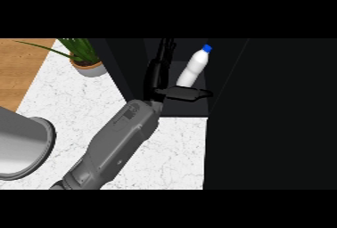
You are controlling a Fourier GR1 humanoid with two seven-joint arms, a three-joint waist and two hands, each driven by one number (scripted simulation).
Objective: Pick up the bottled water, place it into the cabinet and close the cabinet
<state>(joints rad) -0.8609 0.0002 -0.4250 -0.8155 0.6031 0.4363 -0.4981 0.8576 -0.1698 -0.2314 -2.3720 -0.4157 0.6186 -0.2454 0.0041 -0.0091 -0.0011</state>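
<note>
The right hand (159,89) is spread inside the cabinet (125,67), fingers straight, thumb extended sideways. The bottled water (193,69) leans tilted just beside the fingers, its base at the thumb.

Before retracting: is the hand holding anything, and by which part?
Apparently nothing: the hand has straight fingers beside the bottled water, only its thumb by the bottle's base.
</note>
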